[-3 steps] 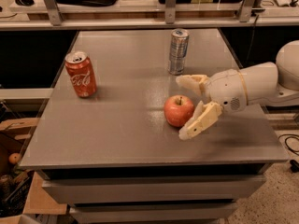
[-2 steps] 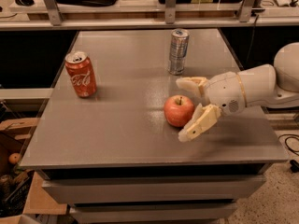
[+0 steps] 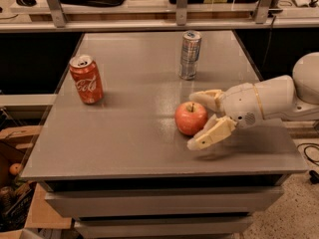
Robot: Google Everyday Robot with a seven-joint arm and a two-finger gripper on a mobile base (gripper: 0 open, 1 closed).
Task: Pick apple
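The apple [image 3: 190,117] is round and red with a short dark stem, and sits on the grey table [image 3: 124,133] right of centre. My gripper [image 3: 200,119] comes in from the right on a white arm. It is open, with one cream finger [image 3: 207,98] behind the apple and the other in front of it, so the apple lies between the fingers. The apple rests on the table.
A red Coca-Cola can [image 3: 86,78] stands at the table's left. A silver can [image 3: 190,54] stands behind the apple, near the far side. A shelf with metal posts runs along the back. Cardboard boxes and a small orange fruit [image 3: 15,169] lie on the floor at left.
The gripper has moved down around the apple and begun to close. The apple and both cans have not moved.
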